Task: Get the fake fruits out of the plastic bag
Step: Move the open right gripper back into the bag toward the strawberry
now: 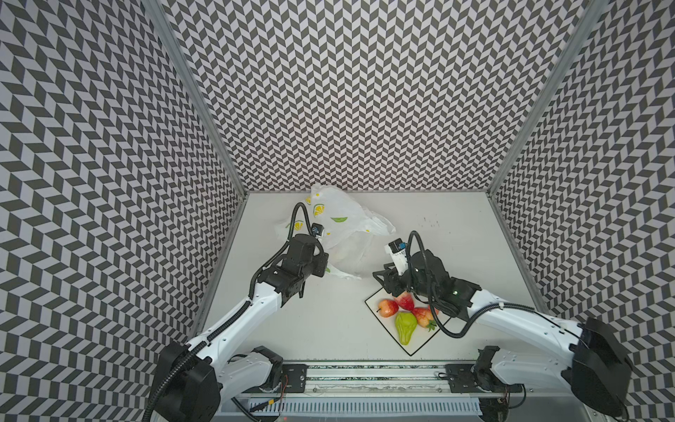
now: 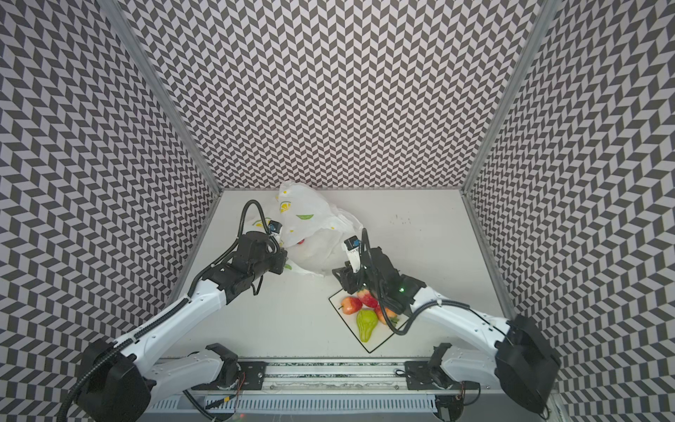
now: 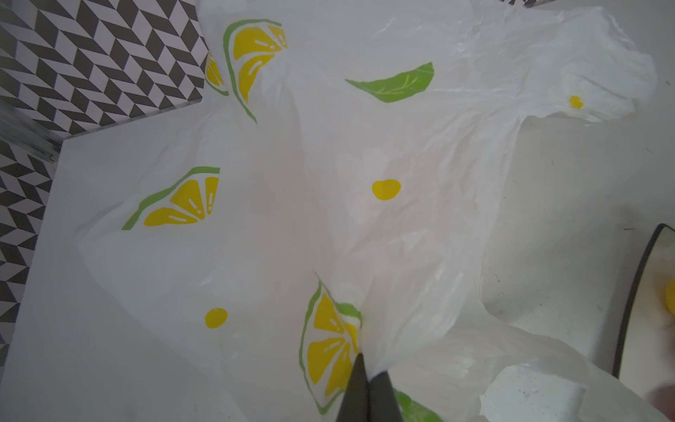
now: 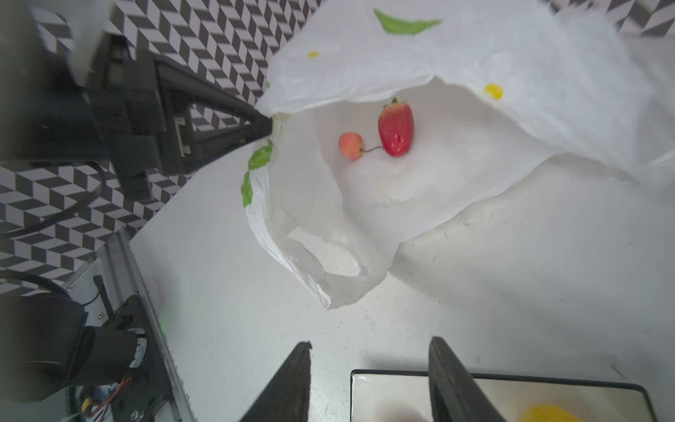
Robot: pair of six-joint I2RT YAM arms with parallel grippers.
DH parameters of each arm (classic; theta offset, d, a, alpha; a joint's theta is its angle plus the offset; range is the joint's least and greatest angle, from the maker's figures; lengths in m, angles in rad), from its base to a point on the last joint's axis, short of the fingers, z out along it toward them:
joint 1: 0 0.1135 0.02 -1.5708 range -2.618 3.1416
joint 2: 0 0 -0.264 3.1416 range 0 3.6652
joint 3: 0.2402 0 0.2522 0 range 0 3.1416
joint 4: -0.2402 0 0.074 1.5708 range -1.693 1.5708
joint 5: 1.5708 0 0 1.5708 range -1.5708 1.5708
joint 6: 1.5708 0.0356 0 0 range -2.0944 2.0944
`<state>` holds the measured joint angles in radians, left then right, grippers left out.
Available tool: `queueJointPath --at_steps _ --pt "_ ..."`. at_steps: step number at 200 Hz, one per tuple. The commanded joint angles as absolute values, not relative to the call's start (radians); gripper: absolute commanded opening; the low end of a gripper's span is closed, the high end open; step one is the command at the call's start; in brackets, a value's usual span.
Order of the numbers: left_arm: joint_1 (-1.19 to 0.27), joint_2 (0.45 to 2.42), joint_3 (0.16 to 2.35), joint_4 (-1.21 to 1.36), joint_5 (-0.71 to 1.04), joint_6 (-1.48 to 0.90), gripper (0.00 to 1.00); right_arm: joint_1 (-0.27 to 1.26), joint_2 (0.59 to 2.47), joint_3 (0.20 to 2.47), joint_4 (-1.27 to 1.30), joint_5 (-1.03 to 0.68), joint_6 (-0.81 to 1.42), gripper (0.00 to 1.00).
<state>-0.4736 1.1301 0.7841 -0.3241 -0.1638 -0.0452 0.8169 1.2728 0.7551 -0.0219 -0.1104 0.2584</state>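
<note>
Right end effector [image 4: 370,341] sits nearest the lens: fingers apart, nothing between them, over the far rim of the plate [image 4: 401,372]. Left end effector [image 3: 367,369] is closed on a pinch of the plastic bag [image 4: 511,54], which lies toward the back of the surface [image 1: 456,237] with its mouth propped open.

Inside the bag: a strawberry [image 4: 396,128] and a cherry [image 4: 350,145], stem touching the strawberry. On the plate: apple [image 1: 388,307], pear [image 1: 404,327], two more strawberries [image 1: 405,301].

Risks I see:
- The thin film may slip from the left pinch and drop over the fruit.
- My right fingers may catch film along with the small cherry and drag the bag.

Writing: the bag carries only lemon, leaf and yellow dot prints. A tag [image 2: 353,252] on the right wrist is too small to read.
</note>
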Motion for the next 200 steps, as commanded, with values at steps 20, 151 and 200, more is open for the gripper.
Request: queueJointPath --at_steps 20,151,200 --pt "-0.476 1.112 0.815 -0.329 -0.163 -0.020 0.00 0.811 1.441 0.868 0.004 -0.297 0.319 0.39" --pt "-0.477 1.080 0.805 -0.313 -0.137 0.018 0.00 0.664 1.821 1.230 -0.425 -0.324 0.243 0.33" --pt "-0.476 1.075 0.807 -0.315 -0.135 0.021 0.00 0.668 1.946 1.380 -0.500 -0.330 0.210 0.32"
